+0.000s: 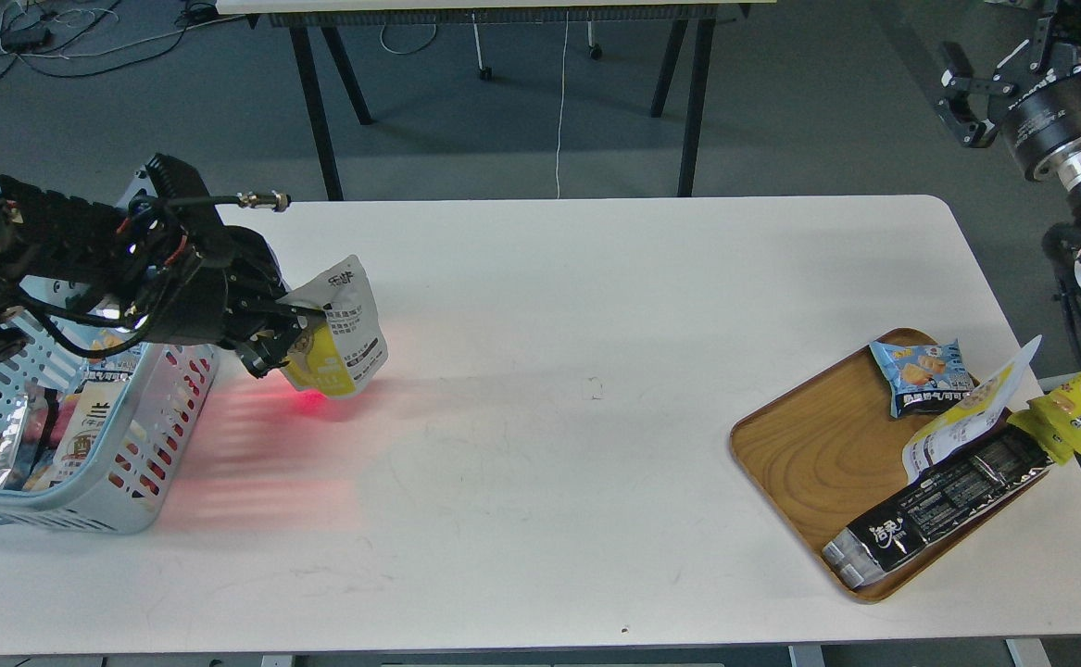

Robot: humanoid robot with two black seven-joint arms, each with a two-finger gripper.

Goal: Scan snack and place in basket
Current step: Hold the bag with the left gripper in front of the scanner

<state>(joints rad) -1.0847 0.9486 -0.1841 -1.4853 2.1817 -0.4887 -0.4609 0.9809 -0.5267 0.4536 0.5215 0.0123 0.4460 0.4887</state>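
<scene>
Jaws first: our left jaws (292,326) pinch the snack (341,329) tight by its side, and it hangs tilted just above the bench (540,371), with red light glowing on the bench under it. Our right jaws (964,104) are up high at the far right, spread apart and holding nothing.

Now from big things to small. The bench is wide and white. The basket (156,417) sits at its left edge, right beside the snack, with other packets already inside. A wooden tray (809,454) lies far off on the right. On it rest a long black packet (943,505), another white and yellow pouch (961,421), and a small blue packet (920,371).

We think the snack could slip, because we only hold one side. It could also bump the basket rim and fall outside.
</scene>
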